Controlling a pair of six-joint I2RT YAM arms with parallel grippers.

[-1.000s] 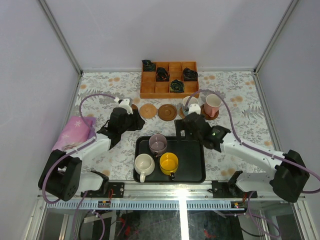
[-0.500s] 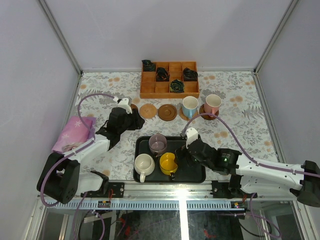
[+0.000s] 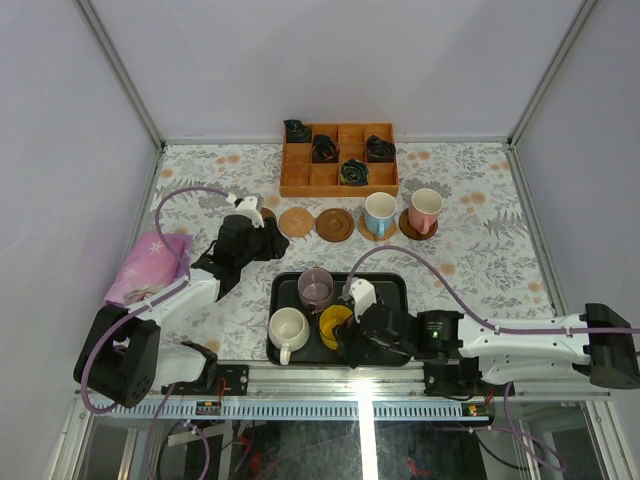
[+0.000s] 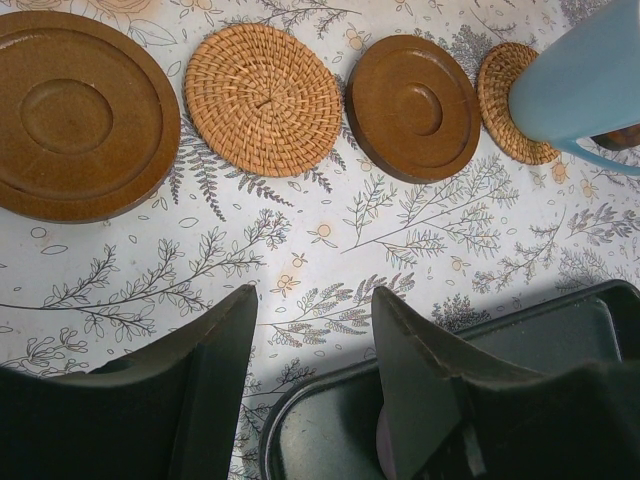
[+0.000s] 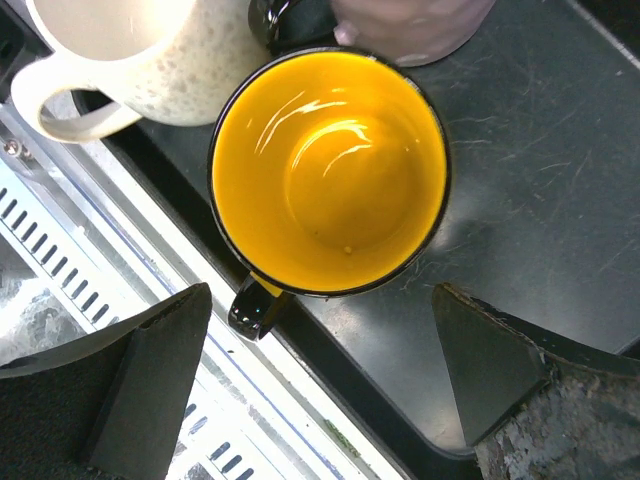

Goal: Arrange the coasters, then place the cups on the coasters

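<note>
Top view, far left: crumpled pink cloth (image 3: 150, 262) on the floral-print worktop (image 3: 480, 270). The left hand (image 3: 250, 212) sits at the cloth's 2 o'clock. It is released, jaws partly apart and gripping nothing. The wrist view shows bare worktop between its 2 black fingers (image 4: 215, 370).

A row of 5 round coasters runs from 9 to 3 o'clock, just past that hand:
- Dark coaster 1 (image 4: 80, 115): smooth brown wood, raised rim, circular dip in the middle, bare.
- Rattan coaster 2 (image 4: 263, 98): tan, woven in a spiral, bare.
- Dark coaster 3 (image 4: 412, 107): same turned wood, bare.
- Rattan coaster 4 (image 4: 505, 100): the light blue cup (image 4: 590, 80) stands on it, covering its 3 o'clock side.
- Dark coaster 5 (image 3: 418, 233): the pink cup (image 3: 426, 208) stands on it, upright.

At 12 o'clock of the row is an orange-brown wooden box (image 3: 338, 160). It is gridded into square compartments, with dark bundles in some of them.

At 6 o'clock of the row is a black rectangular tray (image 5: 540, 150), matte and scuffed, with rounded corners. 3 cups stand upright on it:
- Mauve cup (image 3: 316, 288): toward the tray's 11 o'clock corner.
- Cream cup (image 5: 140, 40): speckled glaze, toward the tray's 8 o'clock.
- Yellow cup (image 5: 330, 170): just beside the cream cup at its 3 o'clock. It has a glossy yellow inside, a dark rim and a dark loop handle pointing to the near tray edge.

The right hand (image 5: 320, 293) hangs over the yellow cup, released and spread wide. It has 1 dark finger (image 5: 150, 370) on either side of the cup, and neither touches the cup.
</note>
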